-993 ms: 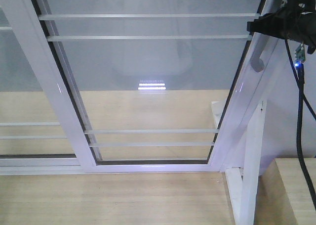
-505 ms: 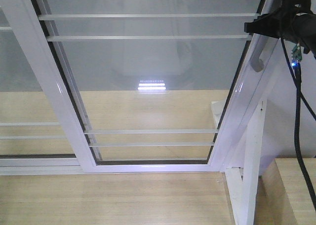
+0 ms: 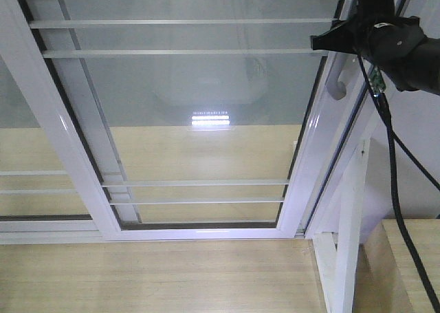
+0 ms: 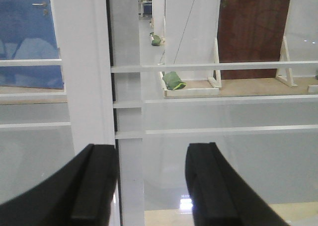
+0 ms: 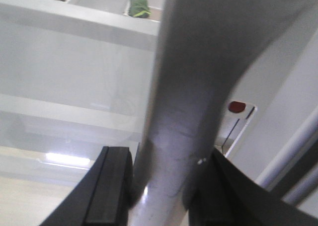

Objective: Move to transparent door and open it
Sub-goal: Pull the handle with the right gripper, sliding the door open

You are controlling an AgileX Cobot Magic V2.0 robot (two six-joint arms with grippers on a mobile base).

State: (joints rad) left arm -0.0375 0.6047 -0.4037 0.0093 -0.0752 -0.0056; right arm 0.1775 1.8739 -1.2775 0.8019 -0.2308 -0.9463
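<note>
White metal, the pull handle (image 5: 184, 87) of the transparent door (image 3: 199, 86) sits clenched in the right hand (image 5: 159, 186), high on the panel's right edge in the front view. The left hand (image 4: 151, 181) hangs released, spread wide, close before the glass and its horizontal white bars (image 4: 213, 66).

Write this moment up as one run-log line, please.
phase: opening | right gripper: shut on pull handle | left gripper: open, empty | transparent door: narrow gap at handle side
</note>
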